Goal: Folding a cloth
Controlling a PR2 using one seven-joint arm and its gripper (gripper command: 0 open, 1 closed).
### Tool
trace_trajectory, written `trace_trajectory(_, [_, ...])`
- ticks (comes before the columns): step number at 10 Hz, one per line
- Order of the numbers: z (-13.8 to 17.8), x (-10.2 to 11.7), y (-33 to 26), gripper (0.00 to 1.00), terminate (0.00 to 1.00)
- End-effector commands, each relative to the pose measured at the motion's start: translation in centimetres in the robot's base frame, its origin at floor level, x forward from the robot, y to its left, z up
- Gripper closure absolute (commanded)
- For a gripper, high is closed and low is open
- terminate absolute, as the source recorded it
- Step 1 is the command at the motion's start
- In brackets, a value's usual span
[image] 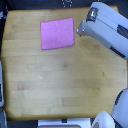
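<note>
The cloth is a pink-magenta, roughly square piece lying flat on the wooden table toward its far side. My arm comes in from the exterior view's right, and its gripper sits just off the cloth's right edge, near the upper right corner. The image is too blurred to show whether the fingers are open or shut, or whether they touch the fabric.
The bulky white and grey forearm covers the table's far right corner. White robot parts show at the near edge, and a grey object stands at the left edge.
</note>
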Motion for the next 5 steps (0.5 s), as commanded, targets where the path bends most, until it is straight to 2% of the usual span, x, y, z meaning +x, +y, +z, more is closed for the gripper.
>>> trace_trajectory(1, [-3.7, 3.2, 7.1, 0.00, 0.00])
trace_trajectory(5, [-6.5, 5.0, 10.2, 0.00, 0.00])
